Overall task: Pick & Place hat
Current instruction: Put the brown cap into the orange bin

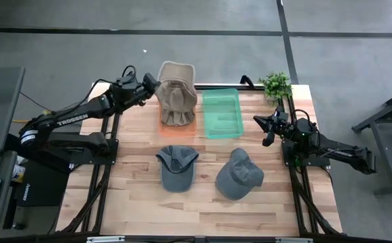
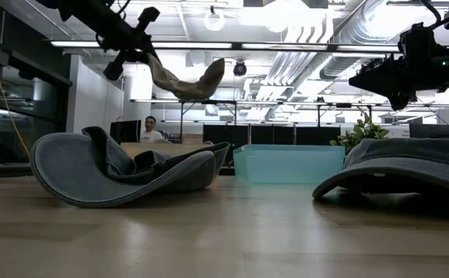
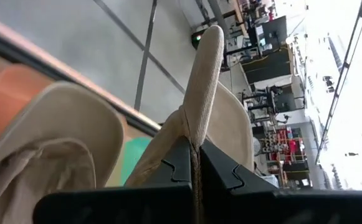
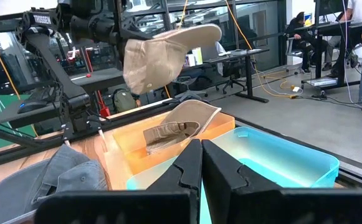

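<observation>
My left gripper is shut on a beige hat and holds it in the air over the orange tray at the table's far side. The held beige hat hangs above a second beige hat that lies in that tray. Two grey hats lie on the table's near half. At the table's right edge, my right gripper is shut on nothing. My left gripper pinches the beige hat's rim between its two fingers, on the side of the crown nearest the arm. The fingers come nearly level from the table's left. The hat sags beyond the fingers, lifted clear of the tray and of the hat below.
A teal tray stands right of the orange one. A small green plant is at the far right corner. Bare wood lies along the near edge in front of the grey hats. A person sits in the room beyond the table.
</observation>
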`<action>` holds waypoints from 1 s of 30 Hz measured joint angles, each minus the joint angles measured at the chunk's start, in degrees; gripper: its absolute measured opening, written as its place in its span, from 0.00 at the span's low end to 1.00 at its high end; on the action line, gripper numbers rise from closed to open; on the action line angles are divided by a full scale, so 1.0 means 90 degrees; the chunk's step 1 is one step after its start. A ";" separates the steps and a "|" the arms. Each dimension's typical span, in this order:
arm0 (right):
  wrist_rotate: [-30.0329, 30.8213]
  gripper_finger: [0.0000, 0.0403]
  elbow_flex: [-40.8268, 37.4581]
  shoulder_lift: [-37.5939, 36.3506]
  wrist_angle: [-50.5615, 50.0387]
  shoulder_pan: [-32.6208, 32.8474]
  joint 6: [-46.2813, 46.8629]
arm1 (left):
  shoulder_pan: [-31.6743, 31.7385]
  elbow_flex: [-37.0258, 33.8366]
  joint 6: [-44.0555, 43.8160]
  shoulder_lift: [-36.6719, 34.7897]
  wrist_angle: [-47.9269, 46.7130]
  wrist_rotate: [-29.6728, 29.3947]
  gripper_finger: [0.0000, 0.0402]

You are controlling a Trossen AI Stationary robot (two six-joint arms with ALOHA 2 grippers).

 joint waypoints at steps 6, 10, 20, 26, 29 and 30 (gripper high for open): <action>-0.0002 0.01 0.0000 0.0000 -0.0002 0.0002 0.0000 | -0.0002 -0.0358 -0.0699 -0.0120 0.0036 0.0147 0.00; 0.0000 0.01 0.0000 0.0000 0.0000 0.0001 0.0000 | -0.0005 -0.0593 -0.1133 -0.0322 0.0011 0.0240 0.00; -0.0001 0.01 -0.0002 0.0000 -0.0001 0.0001 0.0000 | -0.0192 -0.1115 -0.1556 -0.0550 -0.0007 0.0140 0.00; -0.0001 0.01 0.0000 0.0000 0.0000 0.0000 0.0000 | -0.0264 -0.1363 -0.1518 -0.0546 -0.0010 -0.0155 0.00; 0.0000 0.01 0.0000 0.0000 0.0000 0.0000 0.0000 | -0.0259 -0.1466 -0.1505 -0.0543 -0.0009 -0.0257 0.00; 0.0000 0.01 -0.0001 0.0000 -0.0002 0.0002 0.0000 | -0.0257 -0.1501 -0.1502 -0.0543 0.0003 -0.0273 0.00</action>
